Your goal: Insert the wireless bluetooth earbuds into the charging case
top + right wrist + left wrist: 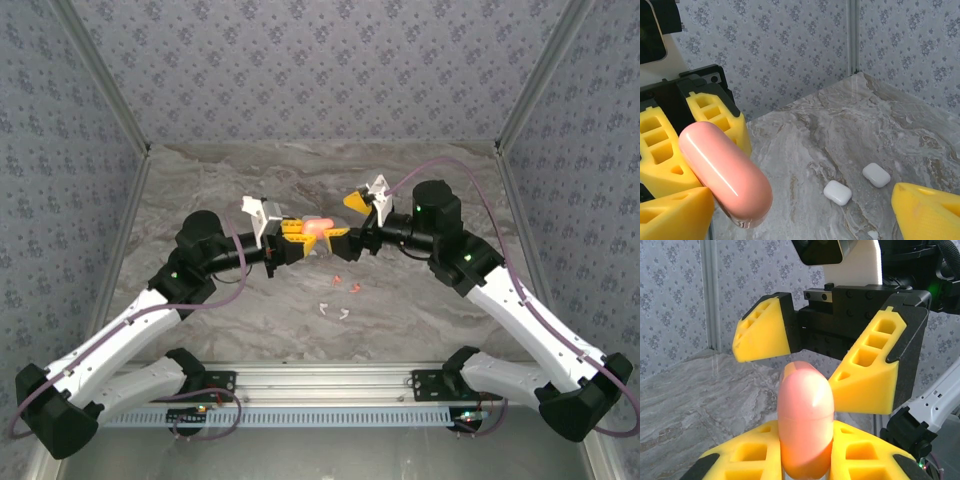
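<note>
Nearest the arm bases, two white earbuds (324, 307) lie loose on the marble table (240, 300), with two salmon-pink earbuds (354, 288) just past them at 1 o'clock. Farther out at 12 o'clock, the left gripper (300, 237), reaching in from 9 o'clock, is clenched on the pink charging case (805, 410). The right gripper (790, 371), coming from 3 o'clock, stands released, its fingers spread either side of the case's tip. Beyond, two white cases (837, 192) rest on the table.

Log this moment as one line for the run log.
left gripper: shut on pink case, held above table | right gripper: open, facing pink case | earbuds: loose on table
</note>
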Motion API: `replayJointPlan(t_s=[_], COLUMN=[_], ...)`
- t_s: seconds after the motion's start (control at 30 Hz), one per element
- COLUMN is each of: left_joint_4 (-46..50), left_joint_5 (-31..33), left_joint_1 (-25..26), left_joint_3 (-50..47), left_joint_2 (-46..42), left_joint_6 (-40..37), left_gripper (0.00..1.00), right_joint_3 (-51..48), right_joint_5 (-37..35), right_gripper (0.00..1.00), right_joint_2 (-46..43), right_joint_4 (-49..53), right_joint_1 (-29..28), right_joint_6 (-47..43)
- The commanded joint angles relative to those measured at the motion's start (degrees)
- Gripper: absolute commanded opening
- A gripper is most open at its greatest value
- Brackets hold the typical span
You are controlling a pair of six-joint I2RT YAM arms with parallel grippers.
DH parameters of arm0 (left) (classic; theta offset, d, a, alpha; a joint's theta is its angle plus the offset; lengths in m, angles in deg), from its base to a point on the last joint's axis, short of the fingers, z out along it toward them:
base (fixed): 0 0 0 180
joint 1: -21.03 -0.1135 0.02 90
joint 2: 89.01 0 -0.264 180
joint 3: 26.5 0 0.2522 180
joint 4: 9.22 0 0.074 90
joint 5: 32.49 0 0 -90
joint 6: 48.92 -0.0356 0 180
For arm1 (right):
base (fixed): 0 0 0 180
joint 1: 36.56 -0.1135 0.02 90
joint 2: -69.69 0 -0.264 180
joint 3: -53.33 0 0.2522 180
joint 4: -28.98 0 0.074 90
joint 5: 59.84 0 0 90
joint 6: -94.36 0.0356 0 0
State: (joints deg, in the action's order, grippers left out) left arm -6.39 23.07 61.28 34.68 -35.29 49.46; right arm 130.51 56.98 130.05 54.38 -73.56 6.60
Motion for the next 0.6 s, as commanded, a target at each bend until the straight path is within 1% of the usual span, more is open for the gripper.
replayJointPlan(t_s=[0.0, 0.1, 0.3, 0.37, 0.57], left_joint_4=[-0.8, -0.8, -0.3, -0.1, 1.4], left_joint_5=[-1.2, -1.1, -0.9, -0.6, 1.6], left_joint_1=[0.9, 1.0, 1.2, 1.2, 1.2], left_joint_3=[1.7, 1.6, 1.7, 1.7, 1.1], left_joint_2=[-1.2, -1.2, -1.1, -1.0, -1.5], left_joint_6=[-1.5, -1.7, -2.1, -2.2, -3.1], left_gripper=[0.00, 0.00, 0.00, 0.00, 0.00], right_joint_3=[3.0, 4.2, 4.4, 6.3, 5.4], right_joint_5=[-1.6, -1.3, 0.0, 0.6, 1.2], right_gripper=[0.92, 0.90, 0.89, 0.89, 0.89], right_joint_2=[0.8, 1.5, 2.1, 2.2, -1.2], right_joint_4=[0.5, 1.6, 2.0, 2.1, 2.0], right_joint_1=[0.8, 1.7, 3.3, 3.6, 4.3], right_joint_6=[1.6, 2.0, 2.6, 2.6, 3.0])
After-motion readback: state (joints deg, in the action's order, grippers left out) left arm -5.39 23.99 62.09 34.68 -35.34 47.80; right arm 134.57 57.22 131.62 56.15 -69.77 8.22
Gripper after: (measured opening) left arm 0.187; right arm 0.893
